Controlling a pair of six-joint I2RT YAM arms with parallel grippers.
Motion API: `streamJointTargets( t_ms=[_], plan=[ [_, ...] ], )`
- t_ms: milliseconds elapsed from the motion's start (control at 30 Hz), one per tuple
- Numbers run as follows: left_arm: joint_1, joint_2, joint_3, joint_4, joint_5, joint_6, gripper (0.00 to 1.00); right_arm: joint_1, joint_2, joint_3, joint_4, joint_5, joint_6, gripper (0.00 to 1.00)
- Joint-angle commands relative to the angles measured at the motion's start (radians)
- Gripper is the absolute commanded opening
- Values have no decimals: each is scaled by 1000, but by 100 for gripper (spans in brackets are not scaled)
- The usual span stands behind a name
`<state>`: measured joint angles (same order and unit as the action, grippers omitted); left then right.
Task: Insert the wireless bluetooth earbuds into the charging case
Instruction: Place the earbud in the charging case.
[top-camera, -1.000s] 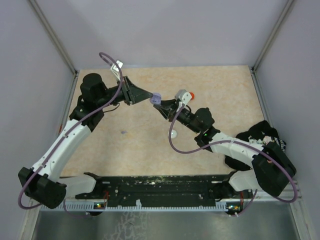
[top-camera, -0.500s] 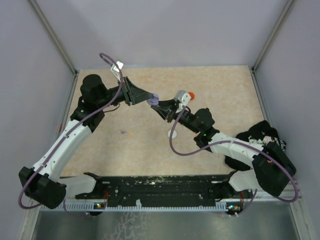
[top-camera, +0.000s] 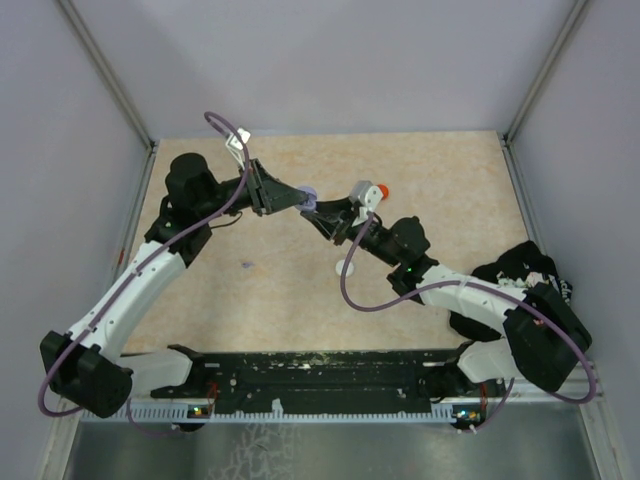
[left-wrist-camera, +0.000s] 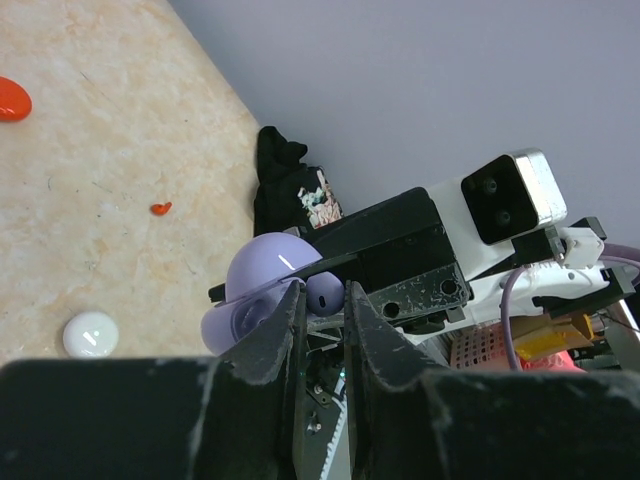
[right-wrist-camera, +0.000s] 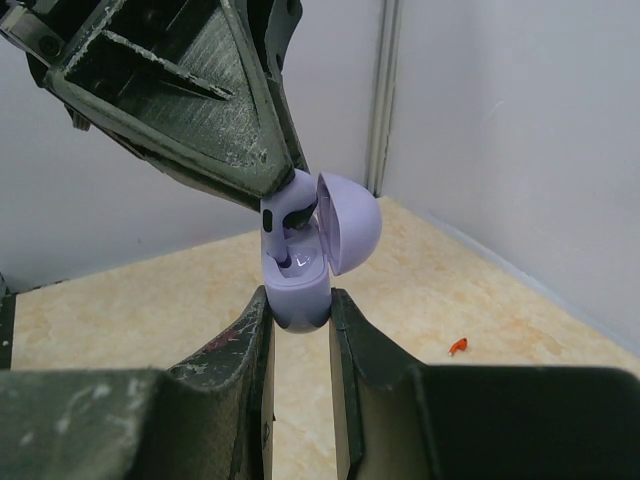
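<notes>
Grey walls enclose a beige speckled tabletop (top-camera: 450, 200), above which the left arm (top-camera: 140, 290) and right arm (top-camera: 470, 300) meet in mid-air. The right gripper (right-wrist-camera: 298, 310) is clamped on the base of the lavender charging case (right-wrist-camera: 300, 285), whose lid (right-wrist-camera: 350, 225) stands swung open. The left gripper (left-wrist-camera: 322, 300) pinches the lavender earbud (right-wrist-camera: 290, 205) with its lower end entering the case's well. Down on the table lie a white disc (left-wrist-camera: 90, 334), a red disc (left-wrist-camera: 10, 98) and a tiny red earbud (left-wrist-camera: 160, 208), well apart. The risk, as I judge it, is a skewed entry. If the bud meets the well at an angle, pushing could twist the case in its narrow grip or squirt the bud out of the fingers, and either would drop to the table. How deep the bud sits cannot be told, since the left fingers cover its top. The second well is not visible.
</notes>
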<state>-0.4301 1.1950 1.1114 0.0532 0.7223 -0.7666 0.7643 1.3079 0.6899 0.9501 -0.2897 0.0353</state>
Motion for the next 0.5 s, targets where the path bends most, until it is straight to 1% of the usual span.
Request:
streamJointTargets(
  t_ms=[0,267,467],
  plan=[
    [-1,-9,-14,39,11,-4,15,8,0,54,84,-16,18,0],
    [-2,-9,-19,20,14,1,16,8,-2,49,92,-12,21,0],
    [-1,-23,-9,-45,-22,48,22,7,-7,49,91,-12,18,0]
  ],
)
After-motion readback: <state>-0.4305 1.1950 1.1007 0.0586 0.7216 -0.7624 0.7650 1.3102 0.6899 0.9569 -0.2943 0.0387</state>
